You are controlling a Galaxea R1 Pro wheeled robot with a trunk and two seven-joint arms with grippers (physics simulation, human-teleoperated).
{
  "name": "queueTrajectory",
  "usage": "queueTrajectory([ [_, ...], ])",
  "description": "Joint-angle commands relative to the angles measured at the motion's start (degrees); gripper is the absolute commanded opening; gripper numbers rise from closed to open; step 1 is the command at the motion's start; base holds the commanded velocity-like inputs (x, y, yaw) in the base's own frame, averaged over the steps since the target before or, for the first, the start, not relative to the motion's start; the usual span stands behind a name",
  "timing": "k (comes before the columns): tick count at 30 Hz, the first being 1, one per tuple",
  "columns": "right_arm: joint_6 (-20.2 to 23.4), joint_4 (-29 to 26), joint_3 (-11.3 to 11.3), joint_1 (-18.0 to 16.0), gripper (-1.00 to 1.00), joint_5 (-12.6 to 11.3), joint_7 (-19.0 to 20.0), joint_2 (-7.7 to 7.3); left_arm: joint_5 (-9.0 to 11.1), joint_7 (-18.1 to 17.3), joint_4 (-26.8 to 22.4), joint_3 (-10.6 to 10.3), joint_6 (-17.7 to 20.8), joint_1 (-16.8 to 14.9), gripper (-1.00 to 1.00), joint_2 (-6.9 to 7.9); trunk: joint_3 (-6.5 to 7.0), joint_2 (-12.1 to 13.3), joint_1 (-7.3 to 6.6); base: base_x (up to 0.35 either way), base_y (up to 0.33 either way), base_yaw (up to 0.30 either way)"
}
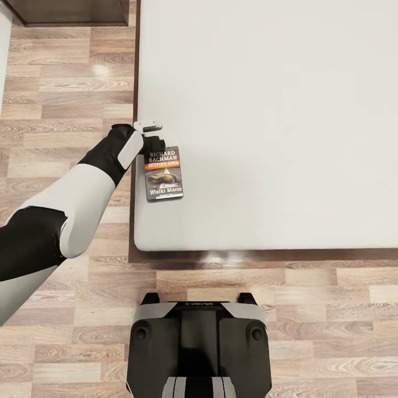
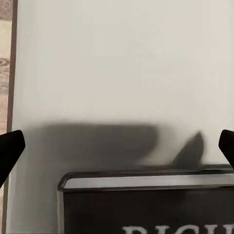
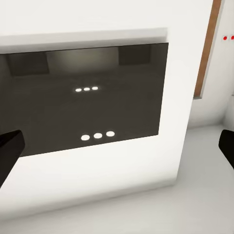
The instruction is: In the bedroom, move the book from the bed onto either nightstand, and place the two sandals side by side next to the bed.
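Book (image 1: 163, 173) lay flat on the bed (image 1: 265, 110), near the lower left corner of the light grey mattress in the head view, its cover facing up with white lettering at the top, an orange band under it and a picture lower down. The left arm (image 1: 72, 199) reached in from the lower left of that frame, across the wood plank floor (image 1: 66, 83), and its left gripper (image 1: 148, 128) sat at the bed's left edge, just above the book's top edge. In the left wrist view the jaws stood spread wide, one dark fingertip (image 2: 10, 146) at the left edge of the frame and the other at the right, with the book's top edge (image 2: 146, 183) between them at the bottom of the frame and a shadow on the mattress beyond it; whether the jaws touched the book could not be told. In the right wrist view the right gripper (image 3: 117, 148) also had its jaws spread, pointing at a dark glossy panel (image 3: 87, 97) set in a white wall. A dark brown piece of furniture (image 1: 72, 14) showed at the upper left of the head view, and the robot's dark base (image 1: 196, 348) at the bottom centre.
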Motion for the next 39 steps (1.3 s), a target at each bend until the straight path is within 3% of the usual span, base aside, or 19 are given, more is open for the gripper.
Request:
queueTrajectory([
  [1,0.18,-0.08,-0.02,0.03,1.0,-0.17,-0.16,0.0,0.49,0.42,-0.02,-0.49,0.4,0.02,1.0,0.05,-0.02,-0.03,0.02,-0.035,0.0,0.0],
  [39,0.24,-0.21,0.23,0.03,1.0,-0.17,-0.11,0.0,0.4,0.33,0.36,-0.49,-1.18,0.07,1.0,-0.02,-0.02,-0.03,0.02,-0.03,0.0,0.0],
])
